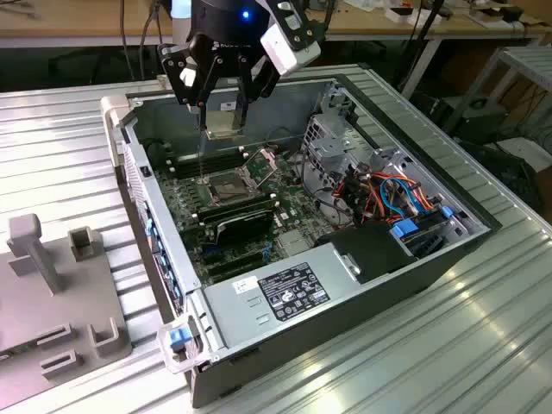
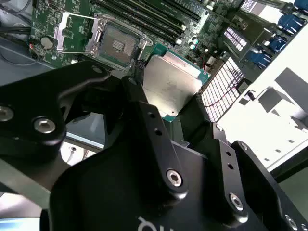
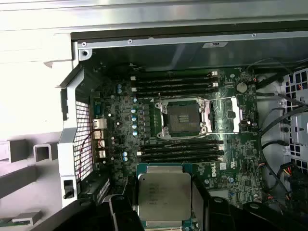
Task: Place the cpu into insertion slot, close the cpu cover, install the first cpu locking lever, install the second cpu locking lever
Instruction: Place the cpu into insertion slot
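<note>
My gripper (image 1: 223,114) hangs over the open computer case, shut on the cpu (image 1: 226,125) by two opposite edges. In both wrist views the silver-topped cpu (image 3: 163,195) (image 2: 172,83) sits flat between the black fingers (image 3: 124,209). The insertion slot (image 1: 226,185) (image 3: 182,118) (image 2: 117,44) lies bare in the green board, below the chip and apart from it. The cpu cover (image 1: 261,164) (image 3: 226,113) (image 2: 72,31) is swung open, tilted up on the side of the slot toward the exterior view's right.
Long black memory slots (image 3: 180,82) flank the socket on two sides. A black card (image 1: 246,224), a labelled power supply (image 1: 293,289), coloured cables (image 1: 392,194) and a drive cage (image 1: 332,138) crowd the case. A grey fixture (image 1: 52,293) stands on the ribbed table at the exterior view's left.
</note>
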`<state>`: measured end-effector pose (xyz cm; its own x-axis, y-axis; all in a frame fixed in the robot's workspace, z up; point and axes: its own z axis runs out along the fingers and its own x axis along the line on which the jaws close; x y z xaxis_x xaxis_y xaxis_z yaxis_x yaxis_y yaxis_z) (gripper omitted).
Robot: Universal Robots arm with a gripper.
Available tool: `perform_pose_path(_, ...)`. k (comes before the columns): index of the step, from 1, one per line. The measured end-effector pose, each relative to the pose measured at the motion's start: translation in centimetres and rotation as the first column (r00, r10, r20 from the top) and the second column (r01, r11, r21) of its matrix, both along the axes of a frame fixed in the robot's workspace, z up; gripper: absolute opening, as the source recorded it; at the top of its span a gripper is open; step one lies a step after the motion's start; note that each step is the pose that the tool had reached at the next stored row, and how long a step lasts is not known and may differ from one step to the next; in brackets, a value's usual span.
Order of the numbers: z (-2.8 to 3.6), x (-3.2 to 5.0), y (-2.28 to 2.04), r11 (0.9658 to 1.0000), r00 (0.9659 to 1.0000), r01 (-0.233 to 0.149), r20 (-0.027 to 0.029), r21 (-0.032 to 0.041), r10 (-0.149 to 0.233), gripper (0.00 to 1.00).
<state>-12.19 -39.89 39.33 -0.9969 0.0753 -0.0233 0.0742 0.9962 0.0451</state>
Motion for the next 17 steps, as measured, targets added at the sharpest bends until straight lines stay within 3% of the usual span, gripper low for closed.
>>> perform_pose_path(10,-0.01,0.01,0.01,1.0,1.0,0.0,0.0002,-0.0005,0.0,0.55)
perform_pose_path(12,-0.04,0.17,0.14,1.0,1.0,0.002,0.0,-0.0056,-0.002,0.55)
perform_pose_path(17,-0.31,0.53,0.18,0.9987,0.9988,0.05,0.0001,-0.0085,-0.05,0.55)
